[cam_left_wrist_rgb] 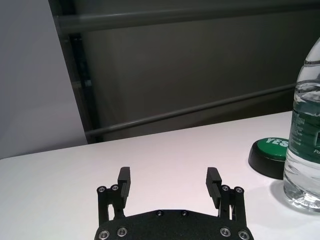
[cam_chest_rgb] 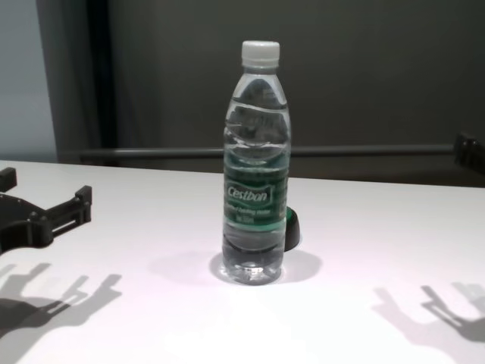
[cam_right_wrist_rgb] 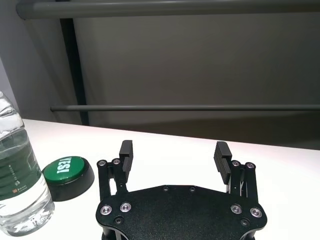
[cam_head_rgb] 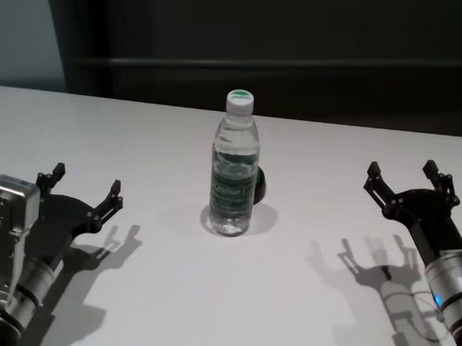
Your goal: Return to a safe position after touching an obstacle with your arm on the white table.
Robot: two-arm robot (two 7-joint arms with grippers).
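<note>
- Centre of the white table (cam_head_rgb: 145,293): the obstacle (cam_head_rgb: 234,173), a clear water bottle with white cap and green label band, stands upright, apparently full.
- Just behind it, touching or nearly so, sits a low dark button with a green top (cam_right_wrist_rgb: 67,175); can't tell if they actually touch.
- Left gripper (cam_head_rgb: 85,188) hangs low over the table on the robot's left, jaws spread wide, holding nothing, well apart from the bottle.
- Right gripper (cam_head_rgb: 409,184) mirrors it on the robot's right, jaws also wide and empty, likewise well clear.
- Judgement: neither arm is at the bottle, so either contact is not yet made or the retreat is nearly finished. Frames don't settle which.
- To do the retreat well: pull each arm back along its own side, away from the centre line, and lift before sweeping so nothing clips the bottle.
- Tall, narrow bottle looks tippy; any sideways brush by a forearm could knock it over or push it onto the button.
- Keep jaws apart as they are; no grasp is needed.
- Watch the wrist clearance over the table, since both grippers cast close shadows and sit low.
- Count: one bottle, one button, two grippers, one table.
</note>
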